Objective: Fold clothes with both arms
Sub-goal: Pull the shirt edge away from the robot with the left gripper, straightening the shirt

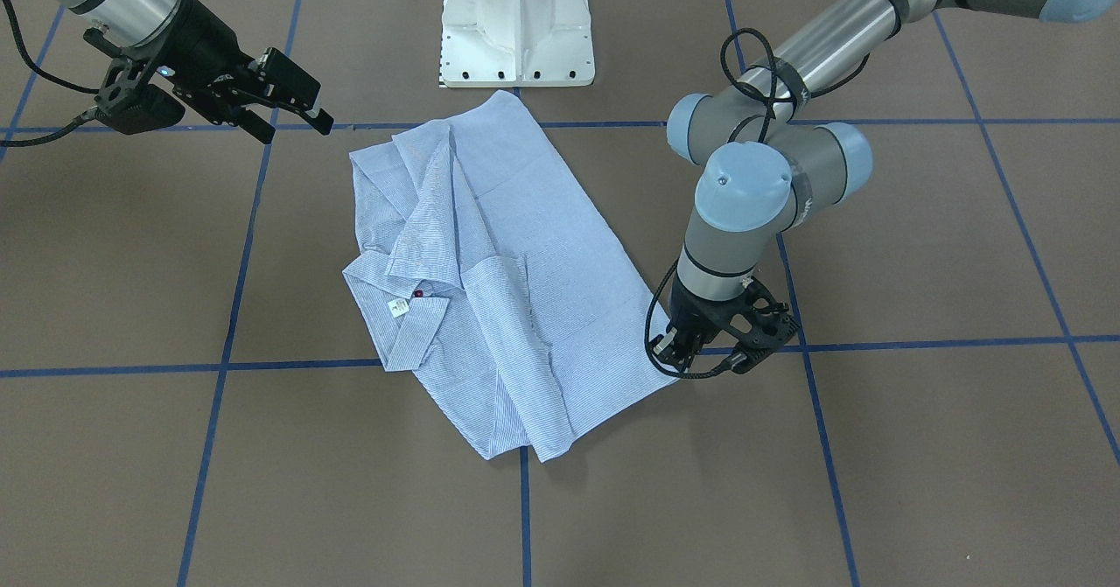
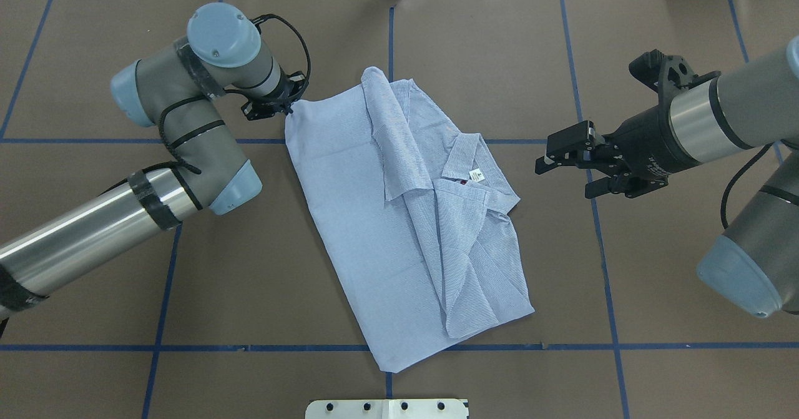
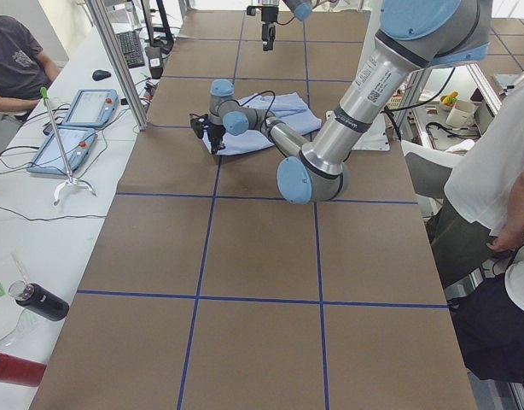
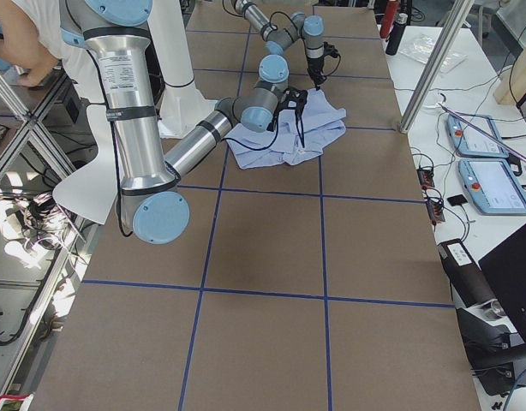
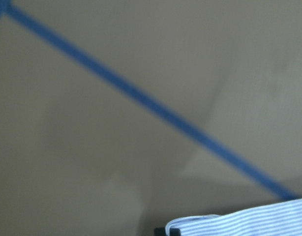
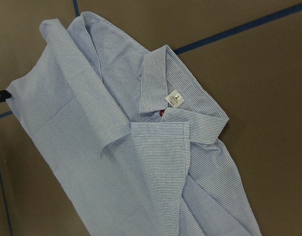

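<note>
On table point(image 2: 93, 269), shirt point(image 2: 374, 219), left end effector point(image 2: 288, 108) pinching its corner; right end effector point(image 2: 562, 175) spread

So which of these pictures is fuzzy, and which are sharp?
Left wrist view: soft all over, the blue tape line smeared, only a sliver of the shirt at the bottom edge. Right wrist view: crisp, stripes and the neck label clear. Overhead view: even light, faint shadows.

L gripper point(image 1: 681, 355) tips on shirt point(image 1: 525, 255) corner; R gripper point(image 1: 296, 129), jaws apart, well clear of shirt, by blue tape line point(image 1: 612, 123).
</note>
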Available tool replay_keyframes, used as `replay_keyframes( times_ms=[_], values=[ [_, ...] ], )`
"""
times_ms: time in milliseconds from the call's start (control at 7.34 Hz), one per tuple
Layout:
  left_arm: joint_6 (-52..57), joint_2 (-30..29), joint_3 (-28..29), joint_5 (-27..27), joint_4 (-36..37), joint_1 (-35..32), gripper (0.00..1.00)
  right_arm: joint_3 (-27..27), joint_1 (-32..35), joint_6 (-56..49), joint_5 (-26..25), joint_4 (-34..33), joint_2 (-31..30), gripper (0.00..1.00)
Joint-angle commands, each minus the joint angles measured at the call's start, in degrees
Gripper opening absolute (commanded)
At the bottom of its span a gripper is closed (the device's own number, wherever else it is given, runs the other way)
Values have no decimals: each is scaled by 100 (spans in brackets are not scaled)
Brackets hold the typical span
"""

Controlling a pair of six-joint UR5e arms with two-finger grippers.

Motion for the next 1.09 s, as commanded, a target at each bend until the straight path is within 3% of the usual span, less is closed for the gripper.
replay_keyframes(
  times_ms=[0, 273, 681, 818, 954],
  values=[
    [-160, -626, 1072, 435, -1406, -43, 0, 30, 4, 0, -141, 0, 20, 100],
    [-432, -1039, 1872, 858, -2532, -34, 0, 47, 31, 0, -220, 0, 20, 100],
    [-451, -1093, 2121, 964, -2722, -34, 0, 65, 40, 0, -308, 0, 11, 100],
    [-417, -1085, 2113, 955, -2722, -43, 15, 65, 31, 0, -361, 0, 20, 100],
    [-225, -1067, 2087, 955, -2731, -43, 99, 65, -4, -17, -466, 0, 28, 100]
  ],
)
